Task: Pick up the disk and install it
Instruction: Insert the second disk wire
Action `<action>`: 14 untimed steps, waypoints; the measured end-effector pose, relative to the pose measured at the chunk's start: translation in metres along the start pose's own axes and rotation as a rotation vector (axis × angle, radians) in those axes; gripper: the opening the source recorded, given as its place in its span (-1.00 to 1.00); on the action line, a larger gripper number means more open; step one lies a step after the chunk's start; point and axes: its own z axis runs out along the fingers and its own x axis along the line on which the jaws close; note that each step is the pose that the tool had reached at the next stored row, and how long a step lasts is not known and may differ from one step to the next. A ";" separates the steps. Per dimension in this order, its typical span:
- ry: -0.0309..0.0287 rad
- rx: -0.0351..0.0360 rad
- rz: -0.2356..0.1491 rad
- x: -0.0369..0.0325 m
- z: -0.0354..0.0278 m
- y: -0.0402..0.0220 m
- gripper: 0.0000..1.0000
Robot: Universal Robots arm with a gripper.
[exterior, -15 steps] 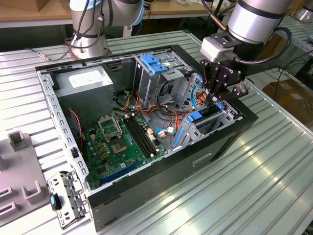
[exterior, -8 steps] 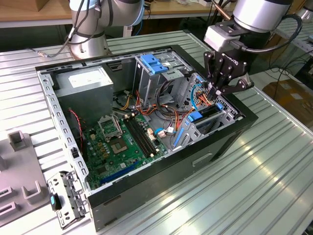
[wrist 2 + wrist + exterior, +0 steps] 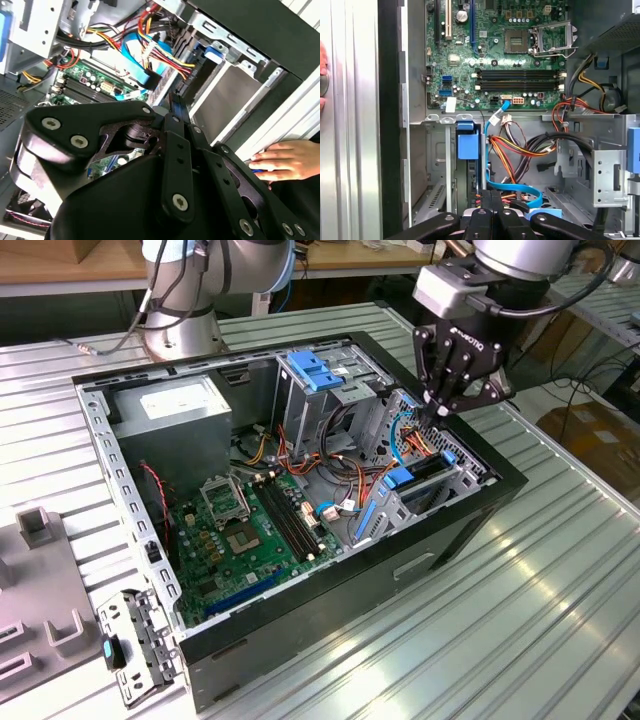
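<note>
Your open computer case (image 3: 300,640) sits on the slatted metal desk (image 3: 520,620). Inside it are the green motherboard (image 3: 235,540), a grey box (image 3: 185,415) with a white sticker in the far corner, tangled coloured wires (image 3: 520,150) and a flat blue cable (image 3: 520,192). A light-blue ribbed bracket (image 3: 315,370) sits on the upper bay. At the exterior view's right end of the case stands the drive cage (image 3: 455,485). In the second wrist view a dark unit with a blue piece at its end lies in that cage. That unit looks like the disk (image 3: 230,95), though its label is hidden and most of it is cut off by the cage walls, so you cannot be certain. The hand (image 3: 443,408) hangs just above the cage, its fingertips (image 3: 492,197) pressed together with nothing between them. The unit lies below and beside them, apart from the hand. A person's fingers (image 3: 280,152) rest near the case's outer edge, clear of the hand's black body.
</note>
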 end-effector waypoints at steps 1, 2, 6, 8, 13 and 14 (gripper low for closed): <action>0.0001 -0.0008 0.000 -0.0019 -0.0005 -0.0004 -0.79; 0.0001 -0.0017 0.000 -0.0036 -0.0008 -0.0007 -0.79; 0.0008 -0.0084 0.000 -0.0119 -0.0022 -0.0023 -0.79; 0.0020 -0.0154 0.000 -0.0168 -0.0028 -0.0033 -0.79; 0.0124 -0.0382 -0.001 -0.0234 -0.0054 -0.0076 -0.79; 0.0164 -0.0427 -0.001 -0.0245 -0.0059 -0.0089 -0.79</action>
